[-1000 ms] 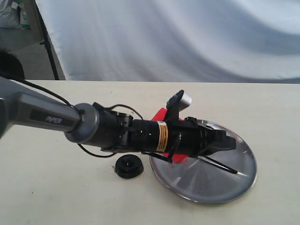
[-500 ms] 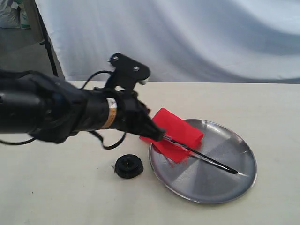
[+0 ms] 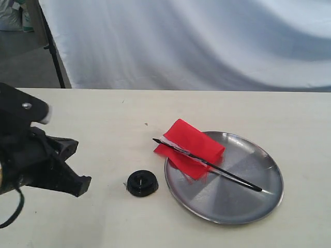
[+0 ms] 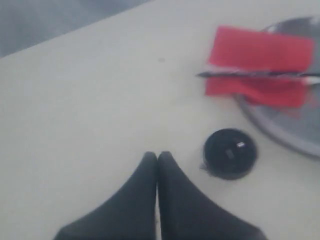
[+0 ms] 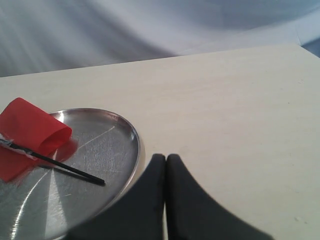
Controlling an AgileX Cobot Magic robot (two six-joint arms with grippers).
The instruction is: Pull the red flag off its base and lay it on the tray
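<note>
Far left over the bench (image 3: 93,119), the left hand (image 4: 157,155) is pinched closed, empty. Bare bench separates it from the base (image 3: 142,183) at its 3 o'clock. The red flag (image 3: 192,147) lies across the tray's (image 3: 248,199) 10 o'clock rim. The right hand (image 5: 166,157), closed and empty, is near the tray's rim.

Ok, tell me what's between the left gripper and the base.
Only bare table, seen in the left wrist view between the shut left gripper and the base.

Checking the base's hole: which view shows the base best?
The left wrist view: at a slant onto the base, large though blurred. The exterior view shows it smaller, obliquely, beside the tray. The right wrist view misses it.
</note>
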